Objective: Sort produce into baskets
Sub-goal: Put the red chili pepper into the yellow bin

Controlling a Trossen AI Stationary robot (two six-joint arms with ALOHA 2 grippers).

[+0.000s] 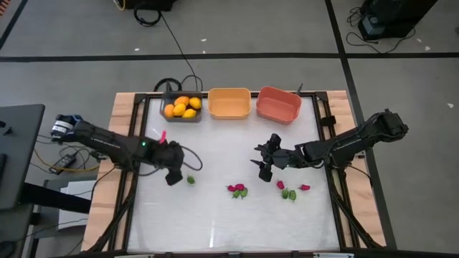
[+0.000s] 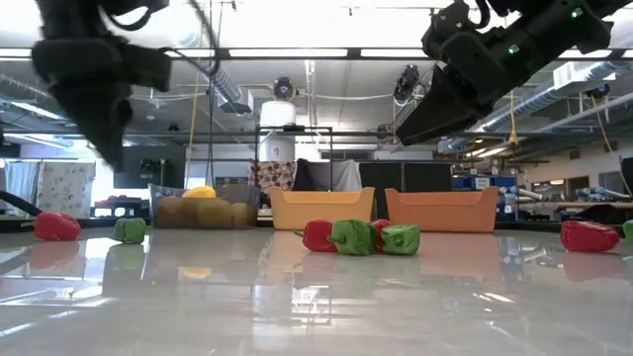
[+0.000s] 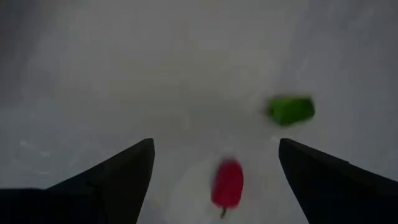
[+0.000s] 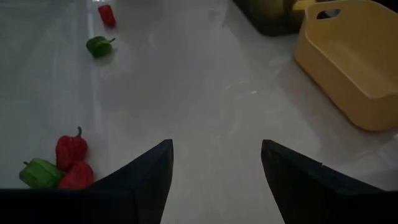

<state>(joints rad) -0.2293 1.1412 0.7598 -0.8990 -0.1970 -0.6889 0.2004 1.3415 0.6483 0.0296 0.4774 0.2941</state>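
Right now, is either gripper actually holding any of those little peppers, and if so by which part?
No. Both are open and empty. The left gripper hangs above a red pepper without touching it; the right gripper is over bare table.

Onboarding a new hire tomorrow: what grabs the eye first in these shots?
Probably the three baskets lined along the table's far edge: the dark grey basket piled with yellow-orange fruits, beside the orange basket and salmon-red basket, both with nothing visible inside. Next, small red and green peppers strewn over the white tabletop, with the open left gripper above a red pepper and the open right gripper mid-table.
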